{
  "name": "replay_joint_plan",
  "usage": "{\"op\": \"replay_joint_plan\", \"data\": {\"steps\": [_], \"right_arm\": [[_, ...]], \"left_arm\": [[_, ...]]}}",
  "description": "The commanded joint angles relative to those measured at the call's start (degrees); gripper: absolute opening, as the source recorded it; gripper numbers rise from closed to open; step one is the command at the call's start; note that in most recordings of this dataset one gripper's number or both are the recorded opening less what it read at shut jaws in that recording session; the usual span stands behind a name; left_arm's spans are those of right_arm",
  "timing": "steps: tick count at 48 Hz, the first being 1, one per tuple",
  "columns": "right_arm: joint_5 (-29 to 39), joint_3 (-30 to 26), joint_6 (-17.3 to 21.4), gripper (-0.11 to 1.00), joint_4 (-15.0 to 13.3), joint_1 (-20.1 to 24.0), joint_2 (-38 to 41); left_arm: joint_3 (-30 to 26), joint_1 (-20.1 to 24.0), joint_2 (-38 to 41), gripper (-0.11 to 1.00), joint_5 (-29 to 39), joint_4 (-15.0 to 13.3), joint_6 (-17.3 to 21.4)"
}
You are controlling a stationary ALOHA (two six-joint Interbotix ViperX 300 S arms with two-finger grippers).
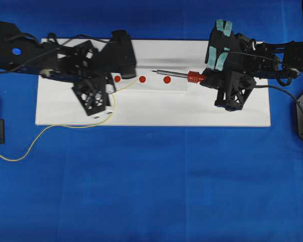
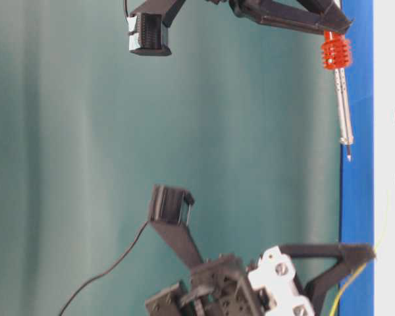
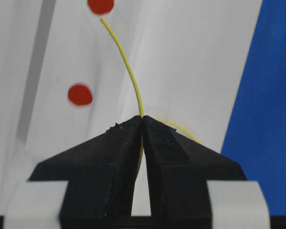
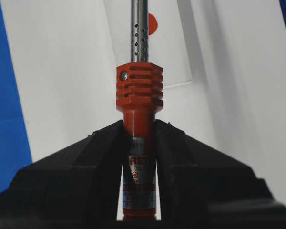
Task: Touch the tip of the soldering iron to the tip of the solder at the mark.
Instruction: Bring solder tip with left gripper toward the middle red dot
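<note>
Bare white rectangular board [image 1: 156, 113] surrounds three red round marks [image 1: 142, 79]. Right claw [image 4: 139, 138] clamps the red-handled, silver-shafted soldering iron [image 1: 179, 75]; left claw [image 3: 142, 125] pinches thin yellow solder wire [image 3: 128, 71].

Left arm reaches in from nine o'clock, its left gripper [image 3: 142, 125] pinched tight on the solder [image 3: 129, 71]. Right arm stretches in from three o'clock, right gripper [image 4: 139, 136] clamped round the soldering iron [image 4: 139, 95].

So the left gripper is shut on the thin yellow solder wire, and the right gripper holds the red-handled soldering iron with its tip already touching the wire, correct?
Not touching: in the overhead view the red-handled soldering iron tip is apart from the thin yellow solder wire. The left gripper and right gripper hold as you say.
</note>
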Motion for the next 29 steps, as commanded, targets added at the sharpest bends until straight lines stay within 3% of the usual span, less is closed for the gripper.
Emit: {"op": "replay_joint_plan", "data": {"steps": [1, 29], "right_arm": [[-0.62, -0.62, 0.09, 0.06, -0.09, 0.0, -0.18], [-0.97, -0.53, 0.09, 0.06, -0.09, 0.0, 1.05]], "left_arm": [[-2.2, -0.09, 0.7, 0.02, -1.05, 0.09, 0.0], [-1.49, -0.09, 2.72, 0.02, -0.97, 0.09, -0.44]]}}
